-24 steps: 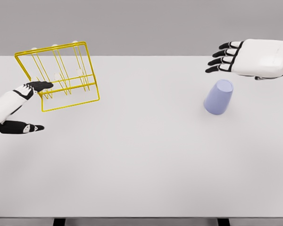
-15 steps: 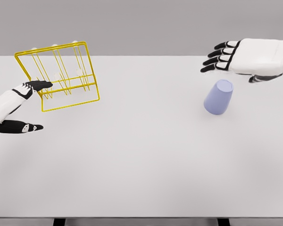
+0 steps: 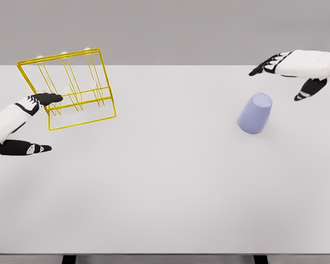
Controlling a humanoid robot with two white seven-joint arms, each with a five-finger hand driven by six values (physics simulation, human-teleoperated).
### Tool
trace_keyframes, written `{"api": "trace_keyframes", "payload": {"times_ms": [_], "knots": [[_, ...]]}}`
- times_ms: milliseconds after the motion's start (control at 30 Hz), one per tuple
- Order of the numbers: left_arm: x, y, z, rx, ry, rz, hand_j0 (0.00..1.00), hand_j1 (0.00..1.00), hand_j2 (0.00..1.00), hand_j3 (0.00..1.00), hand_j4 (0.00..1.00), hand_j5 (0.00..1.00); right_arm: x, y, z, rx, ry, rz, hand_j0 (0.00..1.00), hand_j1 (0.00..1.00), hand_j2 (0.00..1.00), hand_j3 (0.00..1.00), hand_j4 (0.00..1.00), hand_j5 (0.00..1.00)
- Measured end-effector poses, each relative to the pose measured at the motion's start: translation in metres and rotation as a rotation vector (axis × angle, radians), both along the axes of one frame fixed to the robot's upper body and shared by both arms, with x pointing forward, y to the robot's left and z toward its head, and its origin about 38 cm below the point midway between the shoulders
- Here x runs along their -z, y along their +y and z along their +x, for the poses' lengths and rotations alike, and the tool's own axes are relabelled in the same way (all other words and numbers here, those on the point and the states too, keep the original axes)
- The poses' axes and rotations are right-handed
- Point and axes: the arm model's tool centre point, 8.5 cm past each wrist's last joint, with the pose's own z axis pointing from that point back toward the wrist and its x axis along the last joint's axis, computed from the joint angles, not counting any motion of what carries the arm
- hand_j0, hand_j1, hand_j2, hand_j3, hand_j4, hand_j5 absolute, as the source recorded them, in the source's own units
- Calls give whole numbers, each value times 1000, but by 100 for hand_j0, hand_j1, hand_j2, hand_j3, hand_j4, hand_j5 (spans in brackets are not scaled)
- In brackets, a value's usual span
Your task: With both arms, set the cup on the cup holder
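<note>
Pale lavender cup (image 3: 255, 114), upside down and slightly tilted, on white table (image 3: 170, 181) at far right. Right hand (image 3: 297, 69) just beyond, fingers spread, holding nothing (no contact). Left hand (image 3: 22, 124) spread beside yellow wire cup holder (image 3: 71, 88), far left.

Cup holder (image 3: 71, 88) stands on the table (image 3: 165, 187), just right of the left hand (image 3: 14, 124), fingertips at its frame. Far across, the cup (image 3: 255, 113) sits just below-left of the right hand (image 3: 300, 69), apart from it.

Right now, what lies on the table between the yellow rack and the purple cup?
Nothing: in the head view, only bare white table lies between the cup holder and the cup.
</note>
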Motion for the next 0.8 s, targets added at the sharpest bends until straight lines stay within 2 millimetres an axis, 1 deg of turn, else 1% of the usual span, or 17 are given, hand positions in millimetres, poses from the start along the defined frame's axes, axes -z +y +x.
{"api": "trace_keyframes", "payload": {"times_ms": [233, 333, 500, 633, 800], "knots": [[-1, 0, 0, 2, -2, 0, 100, 100, 100, 100, 100, 100, 21, 25, 3, -84, 22, -33, 100, 100, 100, 100, 100, 100], [-1, -1, 0, 2, -3, 0, 100, 100, 100, 100, 100, 100, 27, 30, 4, -95, 29, -43, 100, 100, 100, 100, 100, 100], [-1, -1, 0, 2, -3, 1, 100, 100, 100, 100, 100, 100, 38, 30, 6, -92, 51, -65, 100, 100, 100, 100, 100, 100], [-2, -1, 0, 4, -4, 2, 100, 100, 100, 100, 100, 100, 43, 30, 7, -90, 60, -76, 100, 100, 100, 100, 100, 100], [-2, -1, 0, 6, -6, 2, 100, 100, 100, 100, 100, 100, 51, 23, 13, -58, 78, -79, 100, 100, 100, 100, 100, 100]]}}
